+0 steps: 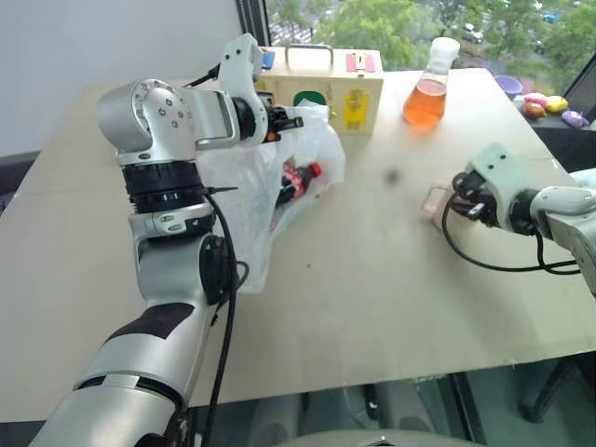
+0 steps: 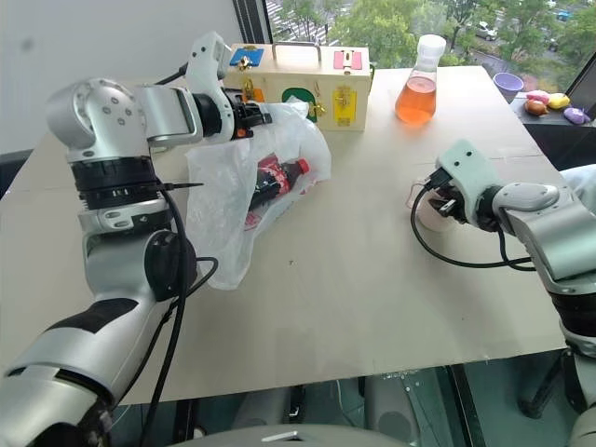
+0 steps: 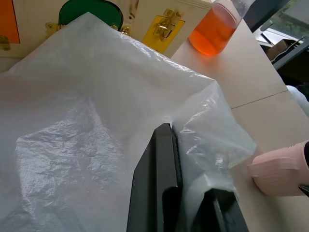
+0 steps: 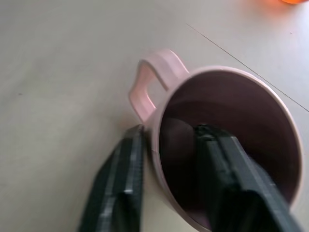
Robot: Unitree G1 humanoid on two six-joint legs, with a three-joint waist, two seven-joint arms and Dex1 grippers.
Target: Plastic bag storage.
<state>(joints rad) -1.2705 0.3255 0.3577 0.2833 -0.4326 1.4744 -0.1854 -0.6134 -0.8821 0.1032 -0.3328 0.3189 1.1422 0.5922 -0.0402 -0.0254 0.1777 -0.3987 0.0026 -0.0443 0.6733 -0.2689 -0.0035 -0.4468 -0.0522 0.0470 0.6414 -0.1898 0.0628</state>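
Translucent white film hangs from the left gripper (image 2: 250, 119), whose fingers are clamped on the plastic bag (image 2: 237, 200) at its upper edge; the bag droops toward the table (image 2: 354, 279) just before the wooden box (image 2: 307, 84), a cola bottle (image 2: 275, 182) inside. Far to the right, the right gripper (image 4: 169, 164) pinches the wall of a pink mug (image 4: 227, 140), one finger inside. Judging by this, the mug lies well to the bag's right, so the right arm must carry it leftward.

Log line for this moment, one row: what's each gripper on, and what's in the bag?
left gripper: shut on plastic bag, held up | right gripper: shut on pink cup wall, one finger inside | bag contents: cola bottle
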